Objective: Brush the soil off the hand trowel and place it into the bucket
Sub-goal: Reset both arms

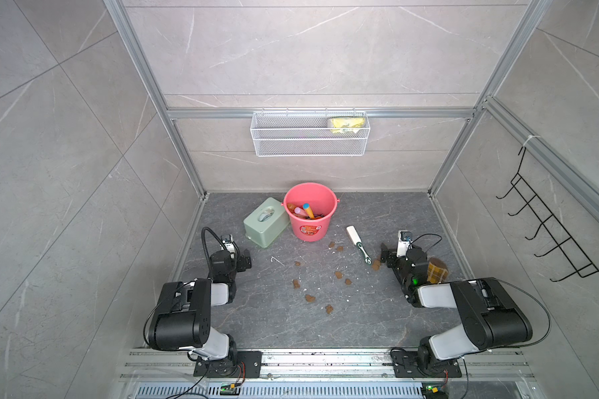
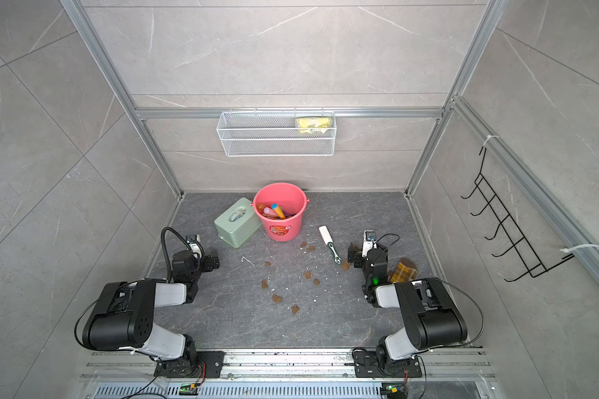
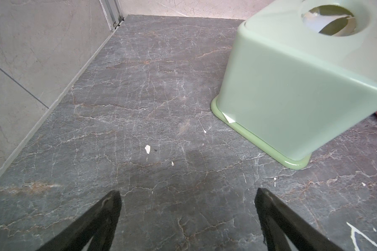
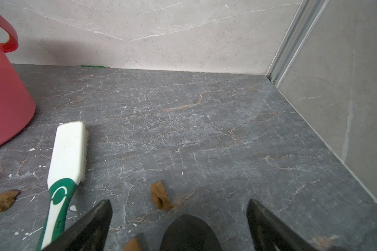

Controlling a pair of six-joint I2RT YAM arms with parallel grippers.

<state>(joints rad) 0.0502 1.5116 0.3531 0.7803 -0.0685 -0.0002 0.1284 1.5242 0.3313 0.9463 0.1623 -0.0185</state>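
The bucket [image 1: 322,224] held colourful toy tools [image 1: 307,210], the tissue box [image 1: 265,222] at its eight o'clock; left pincer [image 3: 187,191] and right pincer [image 4: 179,201] gaped empty.

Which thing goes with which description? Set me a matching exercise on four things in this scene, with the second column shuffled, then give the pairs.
Things:
1. bucket
2. brush
3. yellow packet
4. tissue box

Descriptions:
A. in the wire basket on the back wall
B. lying flat on the floor near soil lumps
C. round, pink, upright on the floor
D. green, right beside the bucket

Pairs: 1-C, 2-B, 3-A, 4-D
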